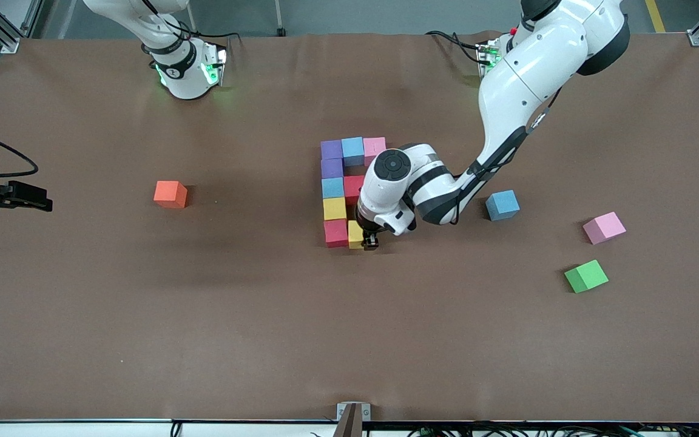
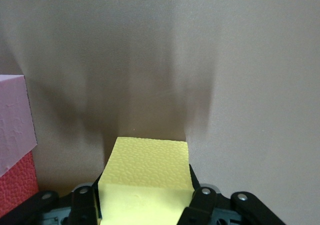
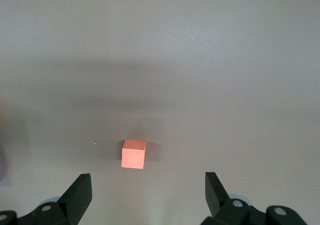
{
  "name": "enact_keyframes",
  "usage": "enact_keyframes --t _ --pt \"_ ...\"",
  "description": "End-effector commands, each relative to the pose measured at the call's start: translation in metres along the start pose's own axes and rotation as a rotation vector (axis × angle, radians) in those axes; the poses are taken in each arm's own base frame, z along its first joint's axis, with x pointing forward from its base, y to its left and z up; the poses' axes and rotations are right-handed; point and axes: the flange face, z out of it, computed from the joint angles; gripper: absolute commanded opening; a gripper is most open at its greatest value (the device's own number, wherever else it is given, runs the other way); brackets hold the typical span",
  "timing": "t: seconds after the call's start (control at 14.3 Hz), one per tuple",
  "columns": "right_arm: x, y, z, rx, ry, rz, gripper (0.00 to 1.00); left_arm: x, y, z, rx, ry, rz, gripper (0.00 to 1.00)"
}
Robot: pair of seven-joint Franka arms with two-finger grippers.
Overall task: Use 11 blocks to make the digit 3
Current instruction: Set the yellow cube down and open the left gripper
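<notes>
Left hand (image 1: 371,241) is low at the near end of the digit 3 (image 1: 344,193), its fingers closed on a yellow block (image 1: 355,234). In the front view the wrist hides part of that block; the left wrist view shows it plainly (image 2: 147,177), clamped between both fingers (image 2: 202,200), with a red face (image 2: 17,185) and a pink face (image 2: 15,130) at the frame's edge.

Figure so far: purple (image 1: 331,149), light blue (image 1: 353,150) and pink (image 1: 374,148) in the farthest bar; column of purple (image 1: 332,168), light blue (image 1: 332,187), yellow (image 1: 335,209), red (image 1: 336,233); a red block (image 1: 353,188) beside the column, partly under the arm.

Loose blocks toward the left arm's end of the desk (image 1: 264,315): light blue (image 1: 502,205), pink (image 1: 604,228), green (image 1: 586,276), well apart from one another.

Right hand (image 1: 13,198) waits at the desk's edge at the right arm's end, fingers spread wide, holding nothing. Its wrist view shows the orange cube (image 3: 133,154) alone (front view agrees (image 1: 170,194)).

Wide bare cloth lies between the figure and the desk's near edge.
</notes>
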Motion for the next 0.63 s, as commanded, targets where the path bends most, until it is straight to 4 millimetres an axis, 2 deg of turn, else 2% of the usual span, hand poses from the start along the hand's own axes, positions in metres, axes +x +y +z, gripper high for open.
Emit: enact_keyframes --t 0.0,0.07,0.21,0.56 --pt "-0.012 0.0 -0.008 0.016 0.016 0.003 1.0 0.004 -0.019 0.022 0.015 0.06 -0.083 0.53" --pt "-0.013 -0.001 -0.007 0.016 0.013 0.003 1.0 0.003 -0.018 0.02 0.012 0.059 -0.083 0.65" --pt "-0.016 -0.001 -0.01 0.015 0.016 0.007 1.0 0.003 -0.017 0.018 0.008 0.059 -0.08 1.0" --pt "-0.019 -0.002 -0.012 0.013 0.014 0.006 1.0 0.002 -0.001 0.006 -0.009 0.064 -0.092 1.0"
